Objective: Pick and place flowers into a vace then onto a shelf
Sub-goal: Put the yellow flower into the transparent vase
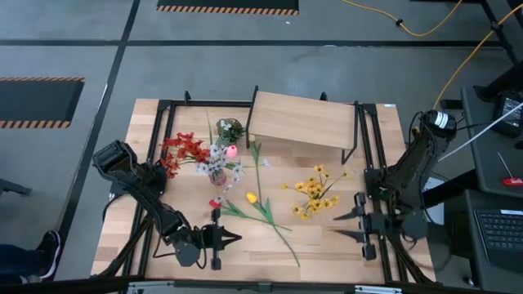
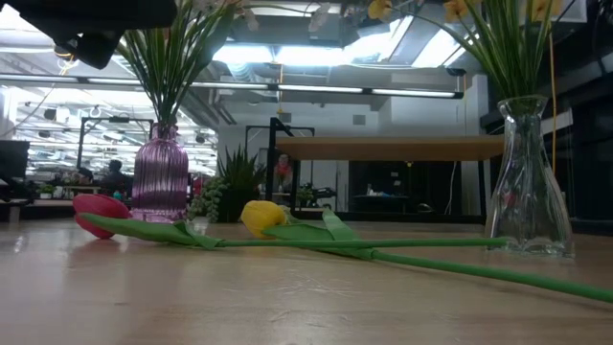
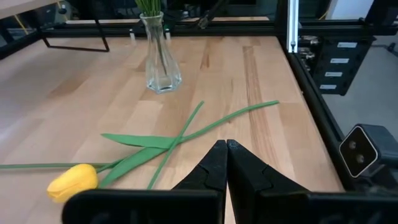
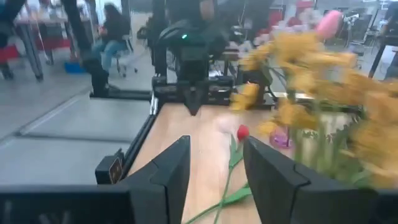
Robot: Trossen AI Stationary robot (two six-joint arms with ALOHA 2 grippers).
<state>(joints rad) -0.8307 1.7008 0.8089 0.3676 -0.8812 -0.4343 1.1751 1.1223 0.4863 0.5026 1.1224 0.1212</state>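
Right gripper (image 1: 337, 222) fingers spread, low beside yellow flowers (image 1: 315, 194).

No legible text, labels, brand marks, numbers or signs found in any view. The black-and-orange striped strips (image 1: 227, 9) on the floor beyond the table carry a hazard pattern only, no lettering. The small panels (image 3: 339, 61) on the rack beside the table edge are too small to read.
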